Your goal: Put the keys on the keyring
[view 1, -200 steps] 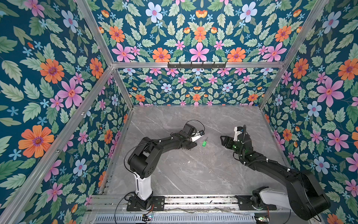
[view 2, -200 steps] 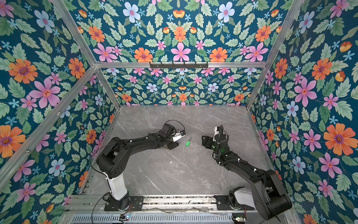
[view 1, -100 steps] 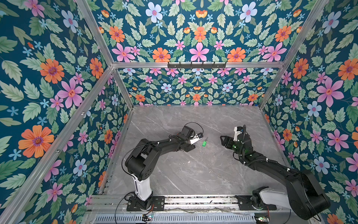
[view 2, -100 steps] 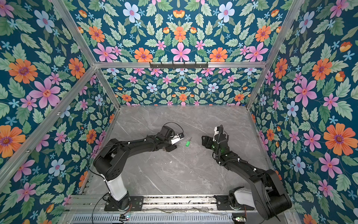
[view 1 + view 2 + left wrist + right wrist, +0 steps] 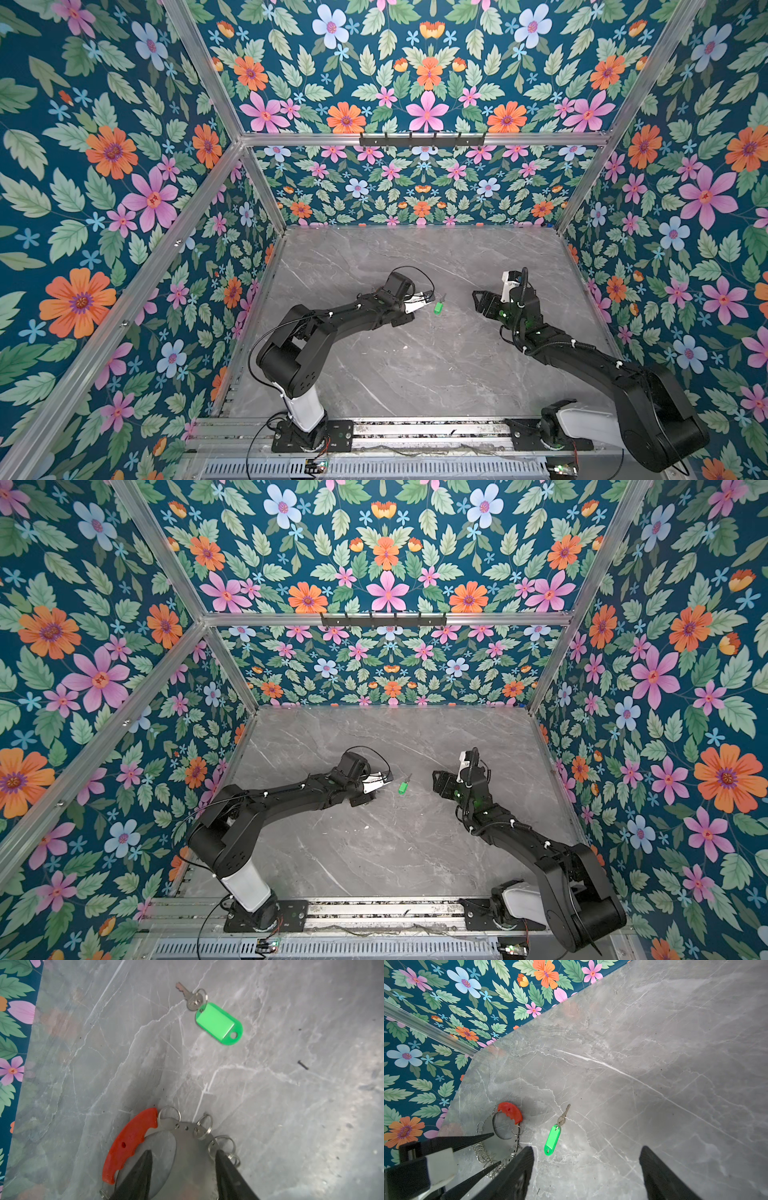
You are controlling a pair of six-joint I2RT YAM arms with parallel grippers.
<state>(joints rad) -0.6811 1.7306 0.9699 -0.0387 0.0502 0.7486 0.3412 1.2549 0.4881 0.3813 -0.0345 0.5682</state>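
Key lay flat on the grey, white-veined, marble-look bench, just below mid-frame in both top views, between the two claws and just beside the left one. Its long axis ran steeply from lower left to upper right of the frame. An oblong bright green plastic tag formed the lower end, a small silver split ring joined it to the key, and the notched silver metal blade pointed toward the upper edge. Keyring lay near but apart from it, under the left claw. It was a flat grey metal band around a round hole, with a scalloped matte red plastic arc on one side and thin silver wire loops along its rim. The left claw's slim black fingers stood partly apart, straddling the band; contact could not be judged. The right claw stood wide, holding nothing, above the bench.
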